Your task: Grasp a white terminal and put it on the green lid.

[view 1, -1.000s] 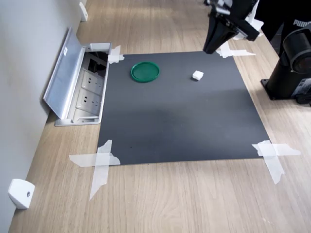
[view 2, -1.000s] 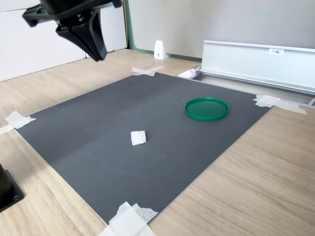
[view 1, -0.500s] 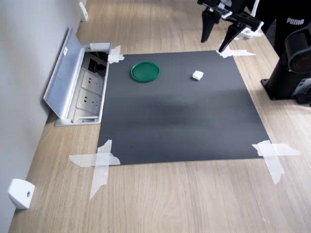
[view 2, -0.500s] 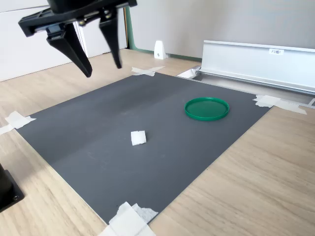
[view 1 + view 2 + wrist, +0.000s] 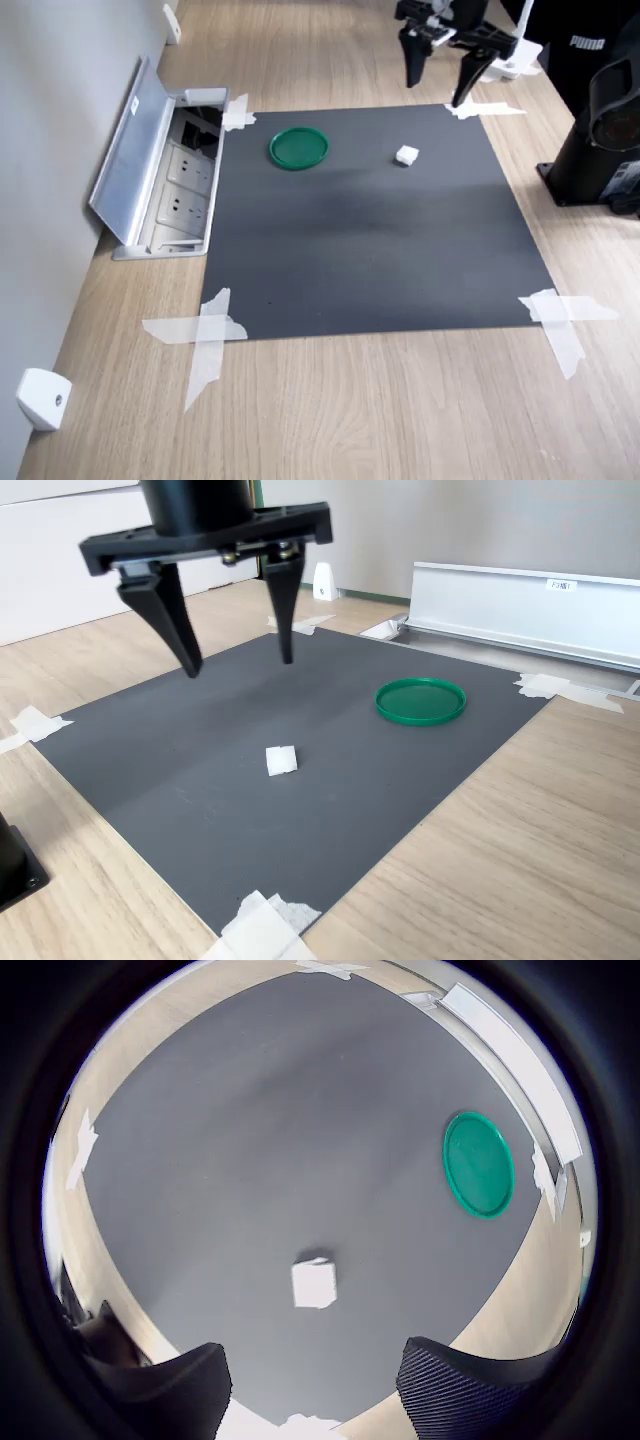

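The white terminal [image 5: 406,155] [image 5: 281,760] [image 5: 314,1283] is a tiny cube lying on the dark mat. The green lid [image 5: 298,147] [image 5: 421,700] [image 5: 478,1164] lies flat on the mat, well apart from the terminal, to its left in the first exterior view. My gripper [image 5: 435,92] [image 5: 238,664] hangs open in the air above the mat, high over the terminal, with nothing between its fingers. In the wrist view the two black fingertips [image 5: 460,1390] frame the terminal from a distance.
The dark mat [image 5: 370,230] is taped to a wooden table with white tape strips [image 5: 205,335]. An open floor socket box with a metal flap [image 5: 165,170] sits at the first exterior view's left. The black robot base [image 5: 605,130] stands at the first exterior view's right.
The gripper went from shut to wide open and moved down and over the mat toward the terminal. The terminal and lid have not moved.
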Tool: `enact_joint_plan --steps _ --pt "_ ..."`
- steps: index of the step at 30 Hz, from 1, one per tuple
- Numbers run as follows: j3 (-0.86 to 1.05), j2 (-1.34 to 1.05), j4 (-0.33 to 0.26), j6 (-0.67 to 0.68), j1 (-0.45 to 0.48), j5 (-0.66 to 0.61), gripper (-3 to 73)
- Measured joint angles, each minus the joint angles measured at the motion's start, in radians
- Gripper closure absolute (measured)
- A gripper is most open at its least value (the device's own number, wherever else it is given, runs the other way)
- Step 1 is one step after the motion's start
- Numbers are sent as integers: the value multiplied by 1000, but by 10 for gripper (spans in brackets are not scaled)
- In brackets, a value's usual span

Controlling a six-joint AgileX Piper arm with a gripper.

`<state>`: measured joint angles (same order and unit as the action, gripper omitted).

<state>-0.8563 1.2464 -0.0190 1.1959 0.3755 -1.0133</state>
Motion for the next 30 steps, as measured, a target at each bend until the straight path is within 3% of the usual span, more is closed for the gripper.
enact_joint_plan --steps 9,15,21,26,30 --pt "120 14 -18 106 0 163 -17" --pt "186 39 19 114 0 272 -16" --pt "188 104 19 114 0 332 -16" --pt "188 153 -14 114 0 354 -16" --pt "188 174 -17 86 -38 362 -12"
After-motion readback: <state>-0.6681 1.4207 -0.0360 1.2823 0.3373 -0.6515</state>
